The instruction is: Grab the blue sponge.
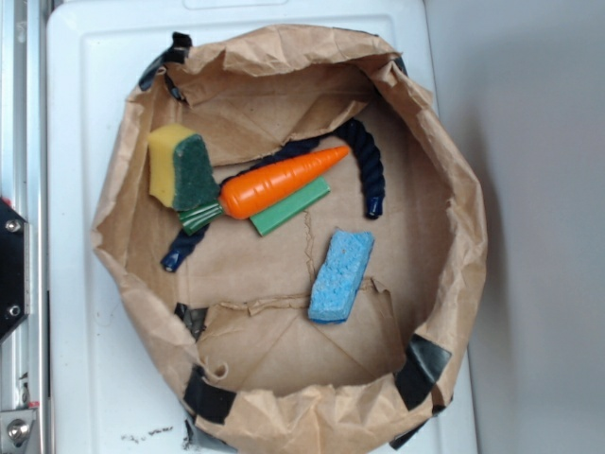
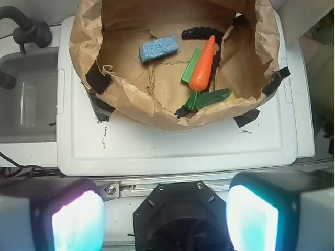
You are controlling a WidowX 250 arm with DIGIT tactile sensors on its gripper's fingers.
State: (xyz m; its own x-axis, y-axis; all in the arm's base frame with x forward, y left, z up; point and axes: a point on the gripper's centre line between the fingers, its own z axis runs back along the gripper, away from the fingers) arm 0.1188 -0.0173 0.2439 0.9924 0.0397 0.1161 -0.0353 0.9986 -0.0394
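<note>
Blue sponge (image 1: 341, 276) lies untouched on the floor of the brown paper bag (image 1: 454, 284); claw (image 2: 165, 217) hangs apart from it.

The bag, rolled down into a shallow open basin, sits on a white counter (image 2: 172, 149). The sponge rests flat and alone, near the bag's front wall in the exterior view. Well apart from it, an orange toy carrot (image 1: 281, 182) lies across a green flat piece (image 1: 291, 208) and a dark navy rope (image 1: 369, 170). A yellow sponge with green scrub layer (image 1: 181, 167) sits just beside the carrot's leafy end. In the wrist view the claw's two pale fingers (image 2: 78, 222) stand wide apart, holding nothing, outside the bag.
</note>
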